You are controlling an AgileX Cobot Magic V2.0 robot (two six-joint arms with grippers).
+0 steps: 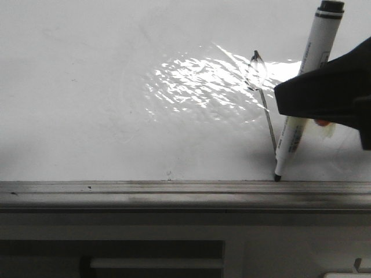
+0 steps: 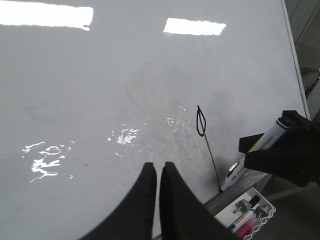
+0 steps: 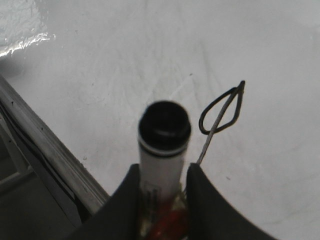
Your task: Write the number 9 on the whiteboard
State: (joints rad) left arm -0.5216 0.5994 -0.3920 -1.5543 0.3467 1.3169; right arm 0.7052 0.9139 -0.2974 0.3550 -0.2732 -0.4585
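The whiteboard (image 1: 87,87) fills the front view, glossy, with a wrinkled film and a grey metal rim (image 1: 145,194) along its near edge. On it stands the number 9 (image 1: 264,98), a thin dark loop with a long tail down to the rim; the number 9 (image 2: 205,137) and number 9 (image 3: 222,112) show in both wrist views. My right gripper (image 3: 162,175) is shut on a white marker pen (image 1: 301,98), held nearly upright with its black tip (image 1: 277,176) at the tail's low end by the rim. My left gripper (image 2: 158,167) hovers over the whiteboard (image 2: 100,75), shut and empty.
A wire basket (image 2: 250,215) holding markers hangs below the rim near the pen. A tiny dark squiggle (image 1: 168,173) marks the board close to the rim. A bright glare patch (image 1: 197,84) lies left of the 9.
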